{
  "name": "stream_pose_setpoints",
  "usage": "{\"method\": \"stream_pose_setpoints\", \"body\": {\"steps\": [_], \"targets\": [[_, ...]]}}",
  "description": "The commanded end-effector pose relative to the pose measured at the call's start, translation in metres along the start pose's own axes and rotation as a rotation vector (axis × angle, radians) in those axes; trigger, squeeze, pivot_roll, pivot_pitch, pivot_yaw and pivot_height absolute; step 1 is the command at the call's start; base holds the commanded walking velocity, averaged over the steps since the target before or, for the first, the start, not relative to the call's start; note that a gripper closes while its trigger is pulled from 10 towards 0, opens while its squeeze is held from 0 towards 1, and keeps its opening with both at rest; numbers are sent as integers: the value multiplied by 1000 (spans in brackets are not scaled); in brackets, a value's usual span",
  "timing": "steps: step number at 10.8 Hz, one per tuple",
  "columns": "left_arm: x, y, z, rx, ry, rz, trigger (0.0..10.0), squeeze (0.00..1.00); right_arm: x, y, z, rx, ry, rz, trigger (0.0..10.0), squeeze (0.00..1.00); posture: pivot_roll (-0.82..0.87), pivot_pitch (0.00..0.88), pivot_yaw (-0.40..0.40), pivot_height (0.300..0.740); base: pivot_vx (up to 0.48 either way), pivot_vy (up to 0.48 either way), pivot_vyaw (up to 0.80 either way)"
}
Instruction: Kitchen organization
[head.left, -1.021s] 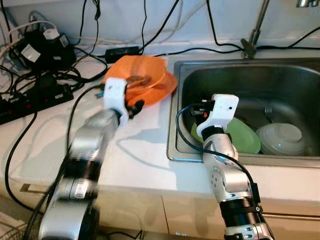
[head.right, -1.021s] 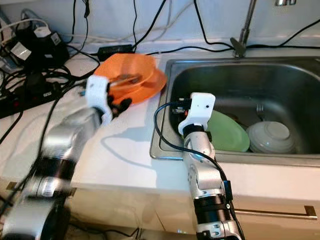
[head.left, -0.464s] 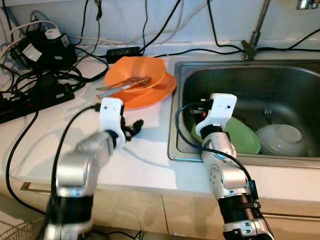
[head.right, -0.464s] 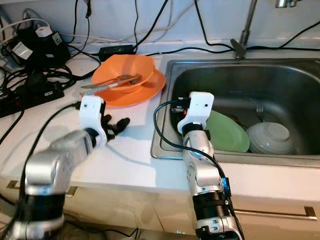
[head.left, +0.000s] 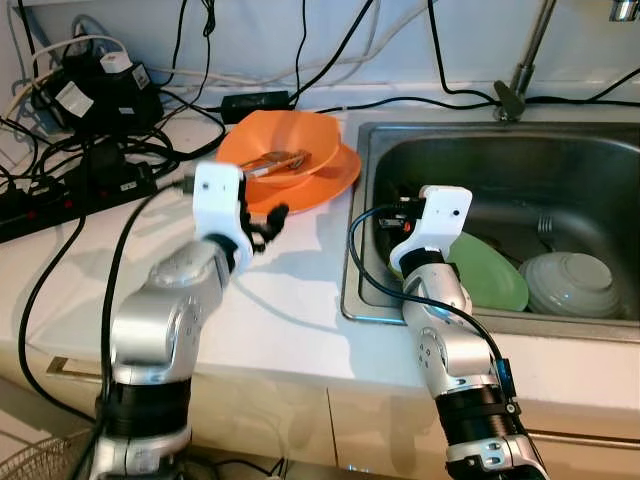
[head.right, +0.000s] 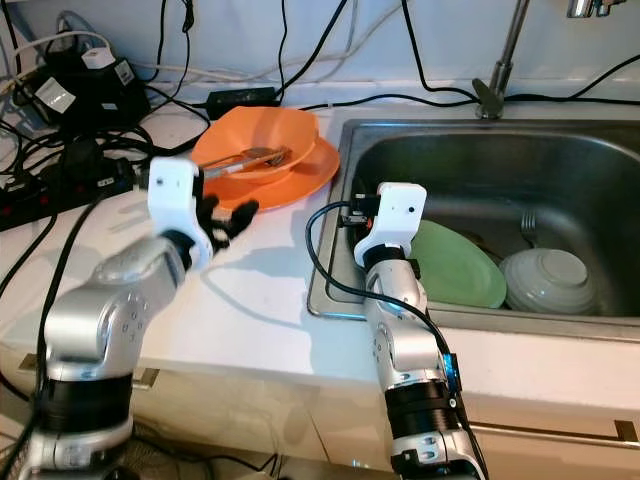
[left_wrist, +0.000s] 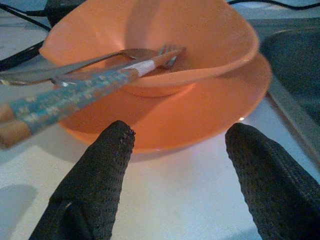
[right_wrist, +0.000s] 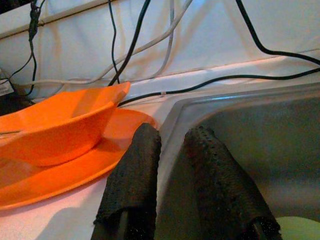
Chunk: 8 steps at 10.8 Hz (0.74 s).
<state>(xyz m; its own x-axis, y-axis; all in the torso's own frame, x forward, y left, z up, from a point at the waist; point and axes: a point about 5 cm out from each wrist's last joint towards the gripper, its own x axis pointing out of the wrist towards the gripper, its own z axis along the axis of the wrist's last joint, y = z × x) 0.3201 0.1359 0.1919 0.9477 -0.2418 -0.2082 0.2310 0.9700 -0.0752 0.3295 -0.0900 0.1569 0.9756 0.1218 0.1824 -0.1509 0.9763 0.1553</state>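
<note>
One orange bowl (head.left: 283, 148) sat on one orange plate (head.left: 330, 180) on the white counter (head.left: 280, 290), just left of the sink (head.left: 500, 160), and across the bowl lay the cutlery: a spoon (left_wrist: 70, 62), a fork (left_wrist: 167, 52), and a pair of chopsticks (left_wrist: 65, 92) with blue patterned shafts. My left gripper (head.left: 268, 220) hovered just short of the plate's near rim, fingers (left_wrist: 100, 165) spread wide apart with nothing between them. My right gripper (right_wrist: 170, 150) hung at the sink's left edge, its two fingers (right_wrist: 132, 175) close together with only a thin gap, holding nothing. Down in the sink I counted one green plate (head.left: 490, 275), one white bowl (head.left: 572, 280) turned upside down beside it, and one fork (head.left: 545, 228) lying behind them. The tap (head.left: 520, 70) rose behind the basin. Black cables (head.left: 120, 170) and a couple of power adapters (head.left: 95, 90) crowded the counter's far left. My head views gave me the sink's contents and both arms; my left wrist view brought the cutlery in close enough to tell the pieces apart, where from above they were just a thin bundle. My right wrist view looked along the sink's rim, catching the orange bowl and plate from the side and cables along the wall (right_wrist: 200, 40).
</note>
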Motion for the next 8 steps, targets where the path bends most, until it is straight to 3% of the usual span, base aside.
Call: {"method": "stream_pose_setpoints", "body": {"steps": [1,5,8], "targets": [[5,7,-1,16,10,29,10000,0,-4,2,-9,20,27,3,10000,0,117,33,103,740,0,0,0],[56,4,-11,85,69,-7,10000,0,-8,-3,-8,8,25,-12,10000,0,64,40,116,740,0,0,0],[75,4,-8,79,72,9,10000,0,-10,-6,-7,7,23,-28,10000,0,50,42,119,740,0,0,0]]}}
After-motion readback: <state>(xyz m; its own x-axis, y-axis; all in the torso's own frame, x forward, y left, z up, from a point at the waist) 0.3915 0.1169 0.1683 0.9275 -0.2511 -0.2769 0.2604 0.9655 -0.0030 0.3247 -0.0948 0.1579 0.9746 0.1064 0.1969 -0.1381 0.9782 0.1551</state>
